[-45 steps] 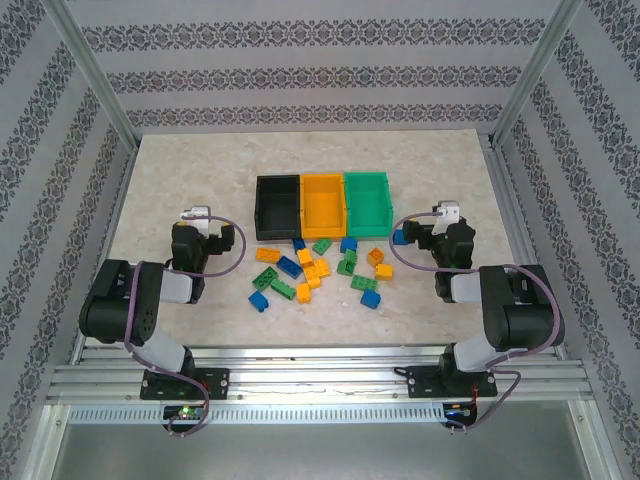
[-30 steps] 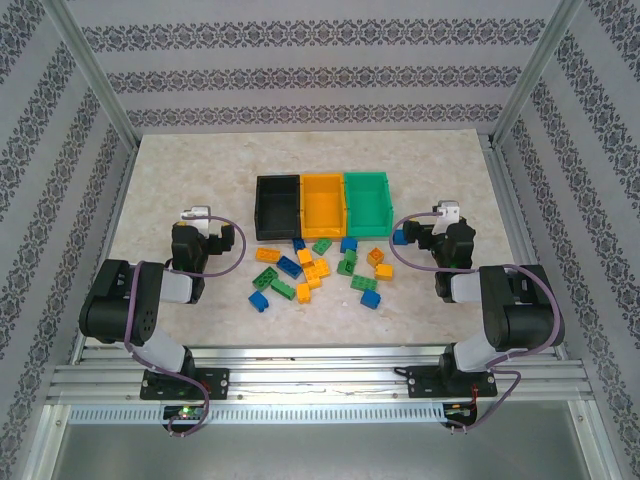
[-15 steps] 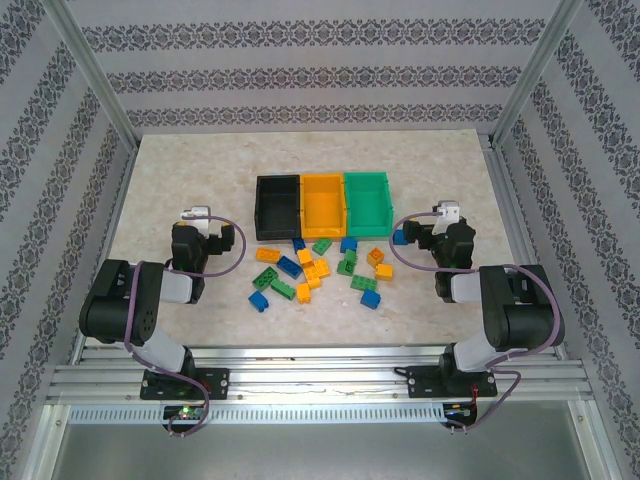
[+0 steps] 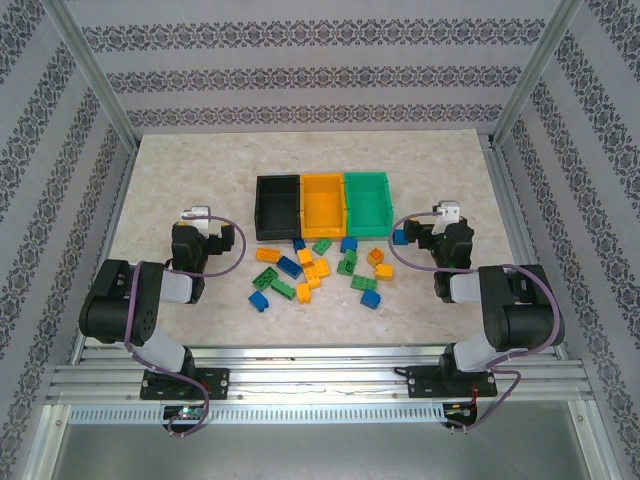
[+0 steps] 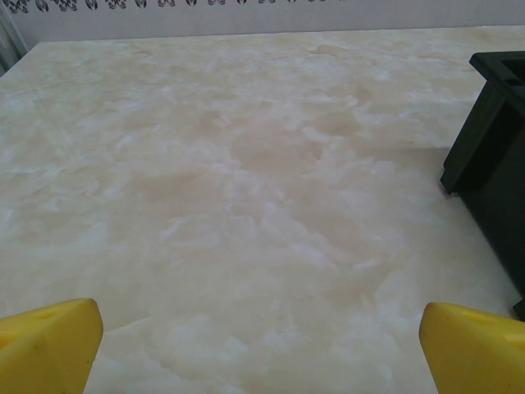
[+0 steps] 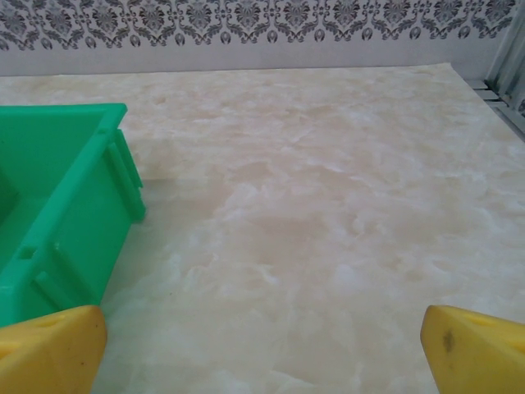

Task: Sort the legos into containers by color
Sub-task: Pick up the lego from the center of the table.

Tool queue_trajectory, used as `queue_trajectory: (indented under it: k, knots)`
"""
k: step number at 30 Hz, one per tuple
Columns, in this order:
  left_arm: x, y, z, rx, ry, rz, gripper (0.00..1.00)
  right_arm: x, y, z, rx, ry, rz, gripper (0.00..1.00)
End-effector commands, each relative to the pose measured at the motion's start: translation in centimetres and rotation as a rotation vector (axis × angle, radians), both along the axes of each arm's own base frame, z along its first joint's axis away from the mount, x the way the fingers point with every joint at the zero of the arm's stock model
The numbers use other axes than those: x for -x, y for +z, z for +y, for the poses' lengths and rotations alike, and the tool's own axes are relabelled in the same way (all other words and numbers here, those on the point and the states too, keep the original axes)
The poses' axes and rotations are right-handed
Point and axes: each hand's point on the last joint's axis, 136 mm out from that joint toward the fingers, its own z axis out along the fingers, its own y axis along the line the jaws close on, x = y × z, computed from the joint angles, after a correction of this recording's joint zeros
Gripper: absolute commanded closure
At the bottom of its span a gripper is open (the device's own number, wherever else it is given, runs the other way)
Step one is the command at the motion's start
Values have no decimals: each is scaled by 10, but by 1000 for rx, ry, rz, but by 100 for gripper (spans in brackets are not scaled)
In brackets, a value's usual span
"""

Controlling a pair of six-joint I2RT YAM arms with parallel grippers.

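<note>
**Two idle robot arms beside a heap of unsorted bricks**

Marbled cream tabletop [image 4: 200, 170] seen from above, walled on three sides by grey patterned wallpaper [image 4: 320, 70], with metal frame posts [image 4: 95, 80] at the corners. Three bins stand in a row touching each other near the middle: black bin [image 4: 277, 207], orange bin [image 4: 322, 205], green bin [image 4: 366, 203], none visibly holding bricks. The legos [image 4: 318, 270], in yellow-orange, green and blue, lie scattered just in front of the bins, some close against their front walls. One small blue piece [image 4: 399, 237], probably another brick, lies apart, just beside the right arm. The left pincer [image 4: 203, 225] and right pincer [image 4: 440, 222] hang on either side of the heap, well apart from it.

Left wrist view: the left pincer [image 5: 262, 357] is spread wide and empty, its yellow fingertips [image 5: 49, 345] at the bottom corners, bare tabletop between them. The black bin's corner [image 5: 492, 164] is at the right.

Right wrist view: the right pincer [image 6: 262, 357] is likewise spread wide, gripping nothing. The green bin [image 6: 57, 197] stands at the left, open tabletop to the right.

Sorting looks not yet begun. A good first pick would be a brick on the heap's outer rim, taken from above with the fingers straddling it alone, so neighbours are not shoved. Each arm has open room on its own side; the tight spots are the bin walls and the bricks crowding them.
</note>
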Motion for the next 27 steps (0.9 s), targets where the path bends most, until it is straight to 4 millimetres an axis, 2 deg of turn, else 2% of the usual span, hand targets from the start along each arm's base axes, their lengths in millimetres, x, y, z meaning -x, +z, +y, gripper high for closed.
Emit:
queue_trajectory:
  k: [1, 8, 13, 17, 19, 20, 21, 24, 27]
  knots:
    - [-4, 4, 1, -5, -12, -8, 1, -3, 9, -1, 35, -20, -30, 2]
    - [-3, 6, 8, -6, 29, -21, 1, 18, 31, 8, 94, -16, -100, 2]
    - [11, 36, -1, -19, -9, -66, 1, 32, 62, 9, 99, -29, -171, 2]
    - [22, 54, 0, 81, 33, -13, 1, 40, 99, 7, -96, -68, -245, 2]
    - [28, 62, -10, 135, -9, 30, 1, 40, 105, 9, -210, -65, -216, 2]
    - [32, 65, -11, 189, 5, 56, 1, 40, 102, 14, -254, -38, -176, 2]
    - [37, 69, -10, 250, 33, 58, 1, 36, 115, 23, -286, 14, -165, 2]
    - [45, 79, -27, 337, -44, 83, 1, 31, 111, 47, -343, 126, -34, 2]
    - [53, 69, -42, 485, -49, 217, 1, 24, 96, 66, -393, 178, 75, 2]
